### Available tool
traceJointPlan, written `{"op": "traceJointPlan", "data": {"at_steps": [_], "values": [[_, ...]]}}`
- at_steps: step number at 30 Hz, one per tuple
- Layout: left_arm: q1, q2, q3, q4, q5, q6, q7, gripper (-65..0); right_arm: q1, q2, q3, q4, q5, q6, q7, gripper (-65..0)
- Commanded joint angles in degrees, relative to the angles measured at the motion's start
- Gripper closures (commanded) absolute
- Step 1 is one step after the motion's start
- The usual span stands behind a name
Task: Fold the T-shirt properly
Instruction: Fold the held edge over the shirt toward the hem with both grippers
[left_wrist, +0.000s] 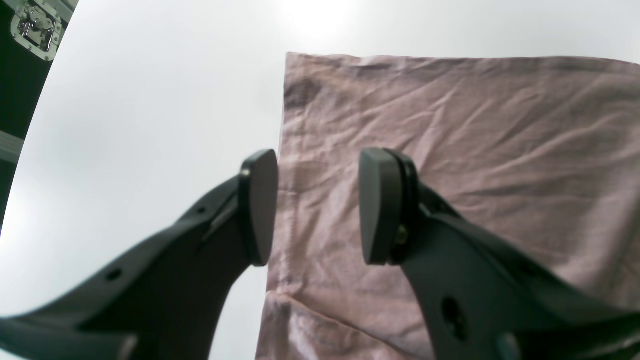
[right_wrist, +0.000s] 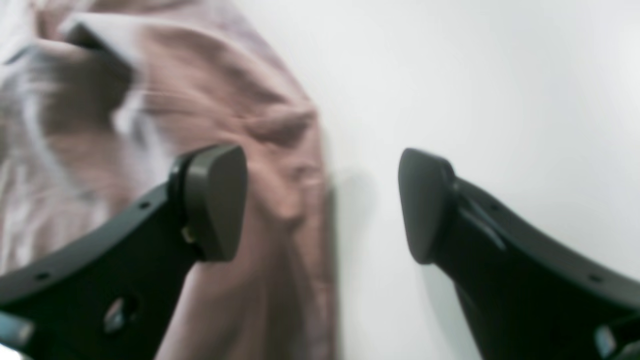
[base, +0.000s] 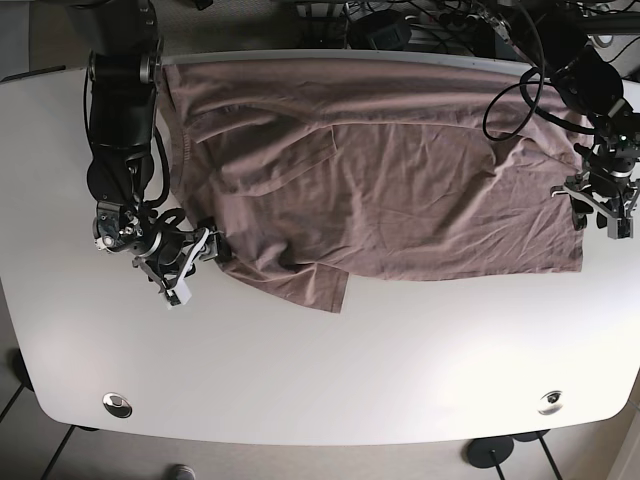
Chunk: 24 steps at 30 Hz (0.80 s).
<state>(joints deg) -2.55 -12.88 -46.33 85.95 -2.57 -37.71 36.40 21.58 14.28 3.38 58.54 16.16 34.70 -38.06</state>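
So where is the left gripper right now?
In the base view, the left gripper sits at the table's right side, open over the T-shirt hem edge; its wrist view shows the fingers straddling that edge.

Table (base: 330, 390): near half bare, open to approach. T-shirt (base: 380, 170) covers the far half. Cables (base: 505, 60) crowd the far right corner. 2 round fittings (base: 117, 403) sit near the front edge.
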Motion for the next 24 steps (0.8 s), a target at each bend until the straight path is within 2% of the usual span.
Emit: {"op": "traceJointPlan", "data": {"at_steps": [1,4,5,8,11,12,15,20,22,24], "values": [[-0.7,-1.0,-0.2,0.9,-0.6,0.2,-1.5,-24.3,2.7,0.5,-1.2,-1.4,0.7,0.07,3.6,-44.2],[-0.7,-1.1,-0.4,0.9,-0.6,0.3,-1.5,-24.3,3.2,-1.2,-2.3,-4.6,0.4,-0.02,5.6,-33.6],[-0.7,-1.1,-0.4,0.9,-0.6,0.3,-1.5,-24.3,3.0,-1.5,-2.3,-4.6,0.3,-0.02,5.6,-31.9],[-0.7,-1.2,-0.4,0.8,-0.6,0.3,-1.5,-24.3,2.4,-3.5,-2.4,-4.6,0.3,-0.10,5.6,-32.8],[-1.5,-1.3,-0.2,0.0,-0.6,0.4,-1.5,-24.3,2.1,-3.9,-2.4,-4.6,0.3,-0.19,5.7,-30.8],[-4.0,-1.4,-0.4,-1.9,-0.6,1.2,-1.5,-24.3,2.1,-4.4,-2.4,-4.6,0.3,-0.19,6.0,-23.5],[-8.0,-4.9,0.7,-9.8,-0.6,8.3,-1.5,-25.6,2.1,-4.7,-2.3,-4.6,0.2,-0.28,7.6,-4.4],[-14.9,-9.8,5.1,-21.5,-0.7,10.0,-1.6,-44.7,2.1,-4.7,-2.1,-4.6,0.2,-0.28,7.8,-2.2],[-17.6,-11.4,5.4,-26.8,-0.7,10.0,-2.1,-45.8,2.1,-4.7,-2.1,-4.6,0.2,-0.28,8.0,-2.2],[-20.2,-13.1,8.7,-33.7,-0.8,9.9,-5.9,-45.8,2.1,-4.7,-2.0,-4.5,0.2,-0.28,8.0,-2.2]]}}
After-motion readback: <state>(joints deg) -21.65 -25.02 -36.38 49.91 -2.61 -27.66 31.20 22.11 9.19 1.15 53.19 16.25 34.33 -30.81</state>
